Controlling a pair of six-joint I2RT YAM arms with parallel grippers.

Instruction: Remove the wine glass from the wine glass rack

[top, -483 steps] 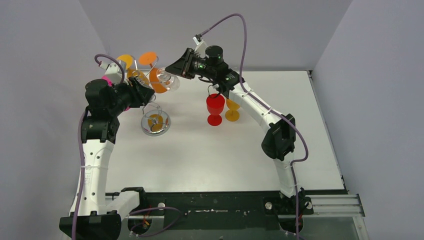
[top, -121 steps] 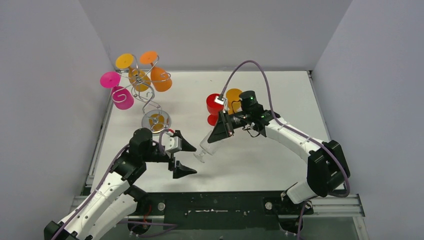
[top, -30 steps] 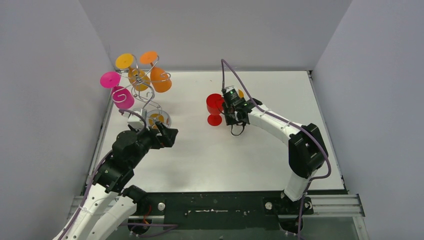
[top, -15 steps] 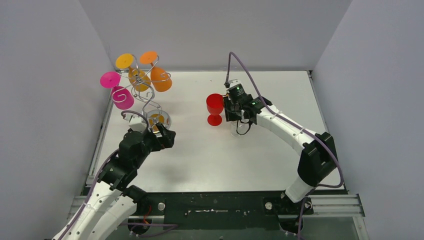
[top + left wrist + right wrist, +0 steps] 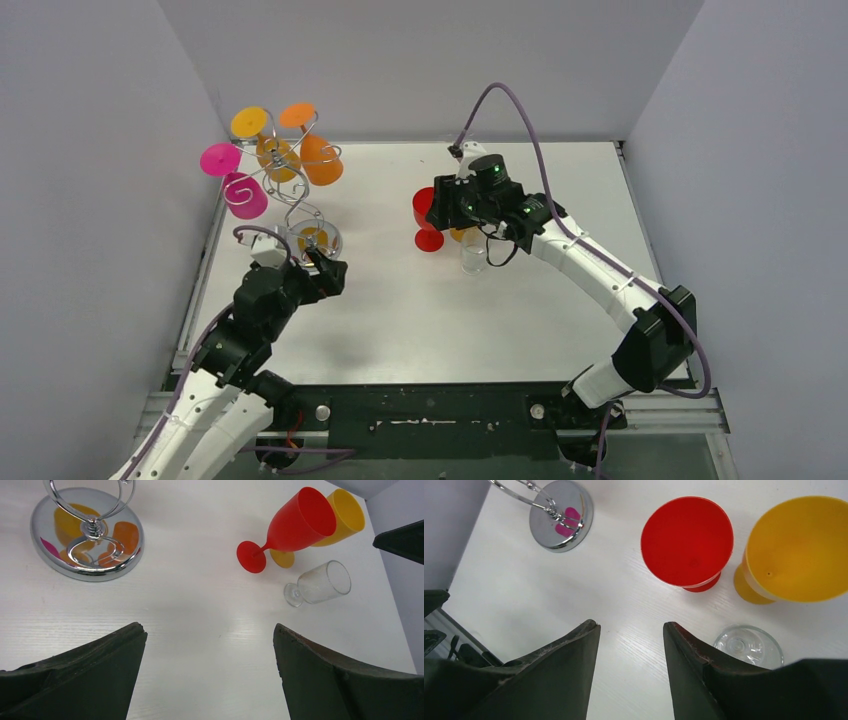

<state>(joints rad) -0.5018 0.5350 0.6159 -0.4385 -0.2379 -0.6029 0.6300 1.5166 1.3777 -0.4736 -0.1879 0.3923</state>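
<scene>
Here, the right gripper [image 5: 629,627] is shown above the surface [image 5: 524,580], its jaws parted and nothing between them. Just to its right, the clear wine glass [image 5: 748,645] is seen upright on the surface, off the wine glass rack [image 5: 285,185], near a red goblet [image 5: 687,540] and a yellow goblet [image 5: 794,550]. The left gripper [image 5: 207,630] is spread wide and empty near the rack's round base [image 5: 87,532] at the left.

Near desk open, far half crowded

Seen from above, the wine glass rack [image 5: 290,170] fills ten o'clock. The red glass [image 5: 428,215], yellow glass [image 5: 796,550] and clear wine glass [image 5: 472,255] bunch toward twelve. Bare desk [image 5: 420,310] lies between the two groups and from four to seven o'clock.
</scene>
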